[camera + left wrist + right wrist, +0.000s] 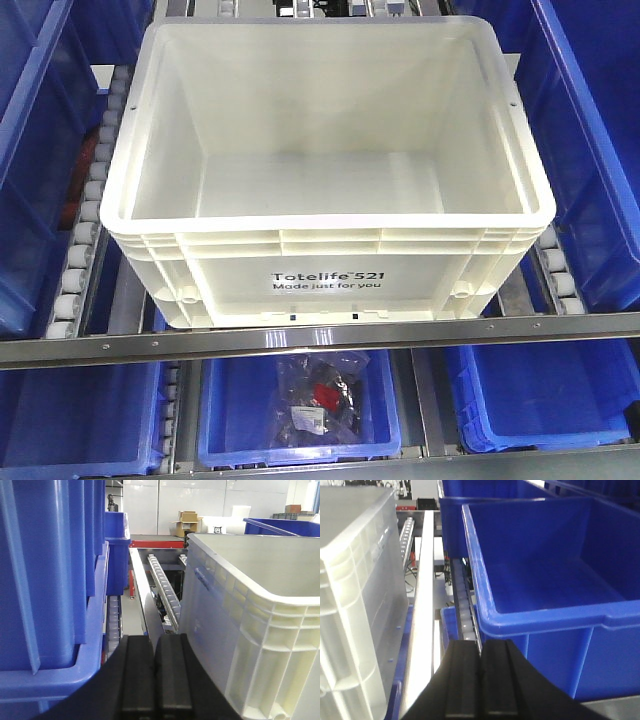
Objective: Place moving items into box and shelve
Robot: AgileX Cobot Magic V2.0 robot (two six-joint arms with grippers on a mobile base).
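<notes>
Packing looks not yet begun: the large white ribbed plastic crate [330, 190] sits on the roller shelf between blue plastic bins [550, 580], its visible interior showing no toys, with left gripper [154, 677] and right gripper [481, 680] both closed, empty, alongside.

A roller shelf [80, 262] with a metal front rail carries the white Totelife crate [330, 250] in the middle, with blue bins [600, 150] sitting close on either side of it
</notes>
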